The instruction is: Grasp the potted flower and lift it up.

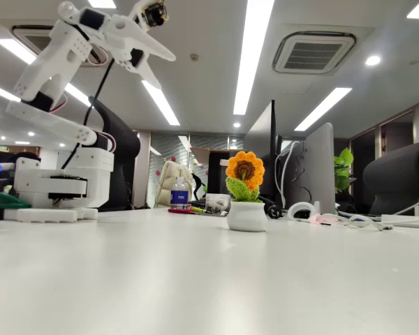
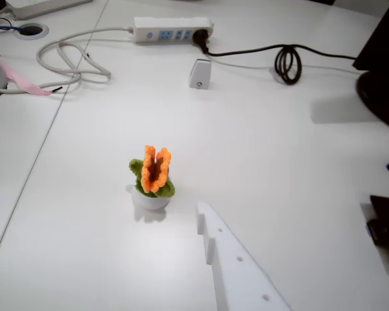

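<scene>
The gripper (image 1: 153,59) is seen raised high and well apart from the potted flower (image 1: 245,192), its jaws spread and nothing held, so neither the grasp nor the lift has been made and the whole approach is judged to remain. The potted flower is shown upright on the white table (image 1: 195,279). In the wrist view a power strip (image 2: 173,30) beyond it is revealed.

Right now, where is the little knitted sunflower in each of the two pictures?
Fixed view: the potted flower stands upright on the white table, just right of centre, far below the raised fingers.
Wrist view: it sits left of centre, seen from above, up-left of the white finger.
Shared landmark: its rounded white pot.
</scene>
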Tool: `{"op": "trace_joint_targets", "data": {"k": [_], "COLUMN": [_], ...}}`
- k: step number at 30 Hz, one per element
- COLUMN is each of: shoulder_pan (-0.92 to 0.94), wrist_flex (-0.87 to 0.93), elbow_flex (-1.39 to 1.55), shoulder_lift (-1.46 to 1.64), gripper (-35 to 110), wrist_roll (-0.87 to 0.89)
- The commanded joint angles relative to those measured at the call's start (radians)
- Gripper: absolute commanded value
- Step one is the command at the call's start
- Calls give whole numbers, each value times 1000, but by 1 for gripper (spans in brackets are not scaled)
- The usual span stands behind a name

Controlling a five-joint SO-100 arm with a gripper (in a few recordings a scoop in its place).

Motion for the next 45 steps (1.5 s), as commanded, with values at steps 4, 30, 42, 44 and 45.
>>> {"op": "trace_joint_targets", "data": {"k": [4, 30, 42, 44, 45], "shoulder_pan": [-9, 77, 121, 127, 132], "wrist_flex": [-43, -117, -87, -74, -74], "elbow_flex": [12, -37, -232, -264, -273], "shoulder_lift": [-137, -673, -940, -982, -999], "gripper": [67, 67, 67, 67, 67], "wrist_roll": [-3, 17, 72, 80, 83]}}
